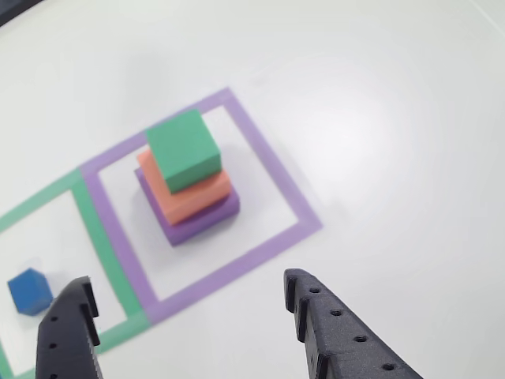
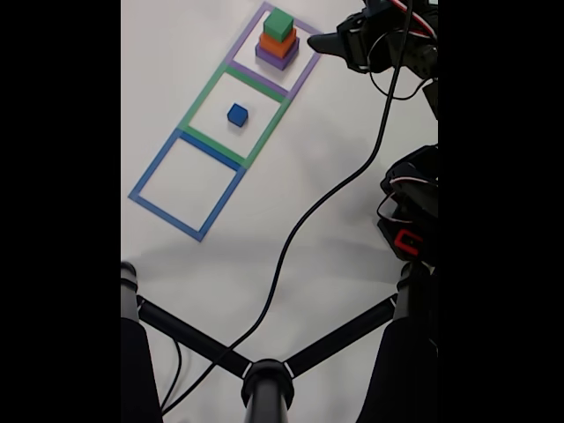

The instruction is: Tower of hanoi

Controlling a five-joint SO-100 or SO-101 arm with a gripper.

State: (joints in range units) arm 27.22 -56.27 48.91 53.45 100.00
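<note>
A stack of three blocks stands inside the purple taped square point(image 1: 276, 170): a green block point(image 1: 183, 150) on top, an orange one point(image 1: 189, 197) under it and a purple one point(image 1: 207, 223) at the bottom. A small blue cube point(image 1: 30, 290) sits alone in the adjoining green taped square point(image 1: 99, 237). My gripper point(image 1: 186, 283) is open and holds nothing; its two black fingers enter from the lower edge, short of the stack. In the fixed view the stack point(image 2: 278, 40) is at the top, the blue cube point(image 2: 237, 115) is below it, and the gripper point(image 2: 322, 42) hovers just right of the stack.
A blue taped square point(image 2: 187, 185) with nothing in it follows the green one. A black cable point(image 2: 335, 189) crosses the white table from the arm toward the front. A black forked stand point(image 2: 264, 379) fills the near edge of the fixed view.
</note>
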